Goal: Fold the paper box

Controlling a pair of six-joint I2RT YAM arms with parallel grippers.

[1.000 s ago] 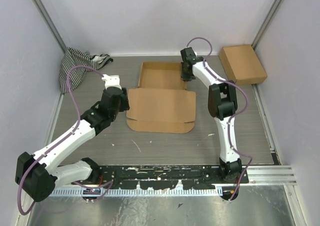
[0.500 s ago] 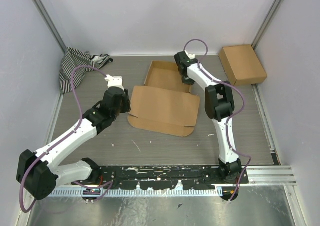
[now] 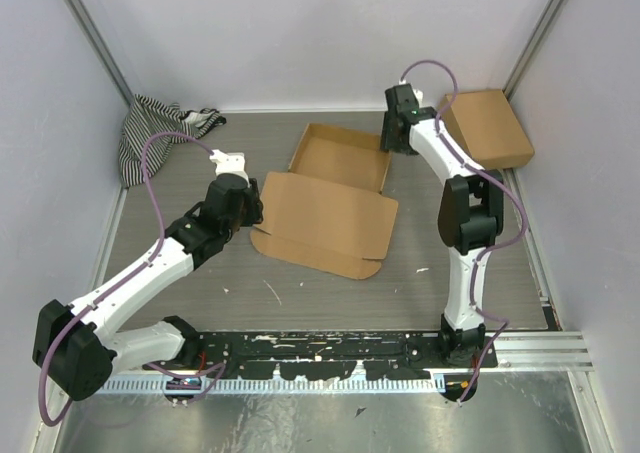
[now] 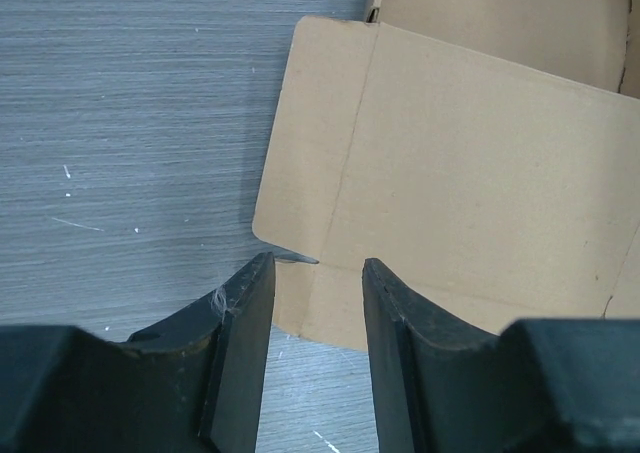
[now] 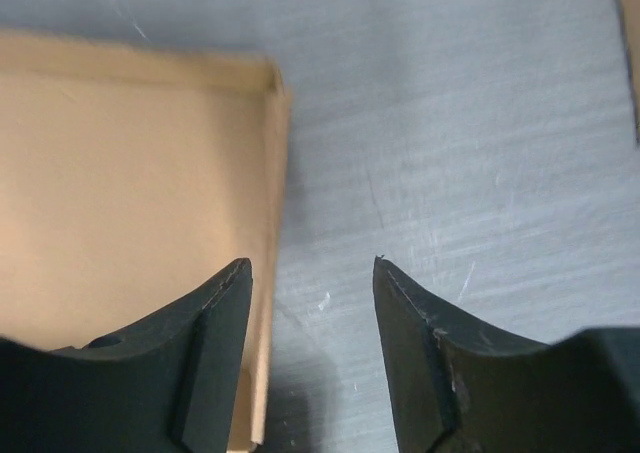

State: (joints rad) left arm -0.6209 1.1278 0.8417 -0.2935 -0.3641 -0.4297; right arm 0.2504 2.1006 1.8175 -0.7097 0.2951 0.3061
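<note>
A grey wood-grain table (image 3: 200, 263) carries three things besides the arms. A black-and-white striped cloth (image 3: 160, 128) lies bunched in the far left corner. A ready-made brown cardboard box (image 3: 487, 128) sits closed in the far right corner, just beside the right arm's wrist. The paper box (image 3: 330, 213) lies in the middle, between the two arms. It is half formed: a shallow tray with raised walls sits at the far side, and its broad lid panel lies flat on the table toward the near side, turned a little askew. Nothing rests on the panel or inside the tray, and both cloth and ready-made box lie well apart from the lid panel. The left gripper (image 3: 250, 211) is over the panel's left edge. In the left wrist view its fingers (image 4: 240, 343) are parted by a moderate gap, and the rounded left corner of the panel and a small cut tab show through that gap. The jaws are not clamped on anything, and whether the tips touch the cardboard cannot be told. The right gripper (image 3: 390, 148) hangs at the tray's far right corner. In the right wrist view its jaws stand wide apart, one finger (image 5: 210, 363) over the tray's floor and the other over bare table. The tray's right wall runs between them, close to the inner finger, and is not pinched.
</note>
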